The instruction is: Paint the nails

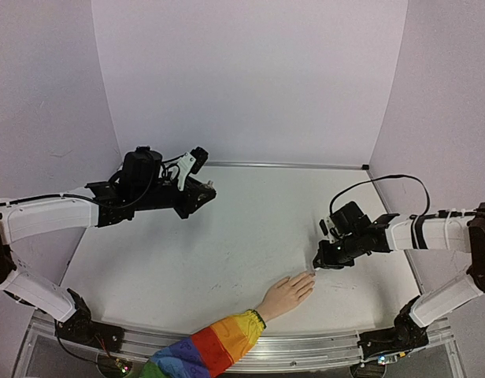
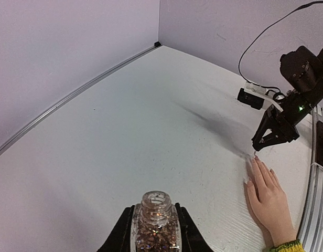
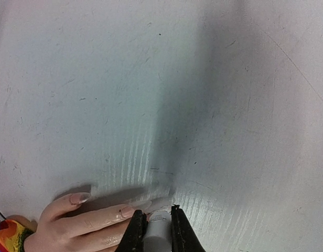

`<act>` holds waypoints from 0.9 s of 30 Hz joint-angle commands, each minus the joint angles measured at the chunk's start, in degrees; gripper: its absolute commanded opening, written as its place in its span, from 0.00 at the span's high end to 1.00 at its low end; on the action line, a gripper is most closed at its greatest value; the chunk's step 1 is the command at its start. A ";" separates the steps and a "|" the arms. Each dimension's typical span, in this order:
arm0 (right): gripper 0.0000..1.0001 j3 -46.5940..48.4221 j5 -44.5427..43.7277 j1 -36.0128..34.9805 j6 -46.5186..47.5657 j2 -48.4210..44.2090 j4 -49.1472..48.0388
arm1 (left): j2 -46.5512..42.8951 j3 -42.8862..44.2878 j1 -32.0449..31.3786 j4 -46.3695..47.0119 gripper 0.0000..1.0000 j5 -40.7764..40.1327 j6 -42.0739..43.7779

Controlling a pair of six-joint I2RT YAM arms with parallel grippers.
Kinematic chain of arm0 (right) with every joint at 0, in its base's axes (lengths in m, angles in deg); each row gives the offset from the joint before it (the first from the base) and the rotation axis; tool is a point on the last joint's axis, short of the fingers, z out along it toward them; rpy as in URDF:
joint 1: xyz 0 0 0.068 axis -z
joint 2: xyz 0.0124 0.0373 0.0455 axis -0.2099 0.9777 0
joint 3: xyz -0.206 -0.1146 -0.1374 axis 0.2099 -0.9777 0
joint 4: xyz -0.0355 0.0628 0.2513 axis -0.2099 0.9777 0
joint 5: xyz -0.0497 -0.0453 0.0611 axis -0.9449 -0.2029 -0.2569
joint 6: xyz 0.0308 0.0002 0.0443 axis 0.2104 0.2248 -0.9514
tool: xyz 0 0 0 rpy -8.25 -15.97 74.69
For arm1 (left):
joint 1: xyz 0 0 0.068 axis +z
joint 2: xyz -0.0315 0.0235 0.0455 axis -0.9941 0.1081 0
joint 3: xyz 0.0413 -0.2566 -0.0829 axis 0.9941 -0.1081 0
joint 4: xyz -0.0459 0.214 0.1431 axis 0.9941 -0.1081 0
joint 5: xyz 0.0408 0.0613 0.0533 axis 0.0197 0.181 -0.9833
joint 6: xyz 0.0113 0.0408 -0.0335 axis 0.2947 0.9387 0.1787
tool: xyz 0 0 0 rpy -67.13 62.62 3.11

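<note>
My left arm stretches forward and raised, with my left gripper clamped on a small bottle. My right arm bends inward, wrist dipped low, and my right gripper pinches a white stem.

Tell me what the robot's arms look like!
The left arm and right arm are white tubes with black joints. The left gripper and right gripper are mostly black, each with two pointy fingers. A thin black cable loops above the right arm.
</note>
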 commanded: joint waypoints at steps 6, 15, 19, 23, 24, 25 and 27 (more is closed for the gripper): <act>1.00 2.08 -4.31 -0.33 -1.54 0.78 1.01 | -1.43 1.18 0.39 3.11 1.00 -0.06 0.65; 1.00 1.94 -2.00 -0.37 1.07 -4.67 2.07 | -2.09 0.67 0.39 3.06 1.00 0.13 0.15; 1.00 1.72 0.14 -0.33 1.03 -6.34 4.53 | -2.34 0.79 0.39 3.06 1.00 0.52 -0.20; 1.00 1.39 1.87 -1.22 1.46 -5.94 4.54 | -2.54 0.77 0.39 3.06 1.00 0.57 -0.37; 1.00 1.41 1.72 -1.44 1.49 -5.46 4.59 | -2.50 0.75 0.39 3.10 1.00 0.63 -0.46; 1.00 1.41 1.62 -1.56 1.59 -5.03 4.61 | -2.61 0.78 0.39 3.09 1.00 0.82 -0.55; 1.00 1.50 1.34 -1.61 1.71 -4.26 4.48 | -2.74 0.71 0.39 3.07 1.00 0.88 -0.71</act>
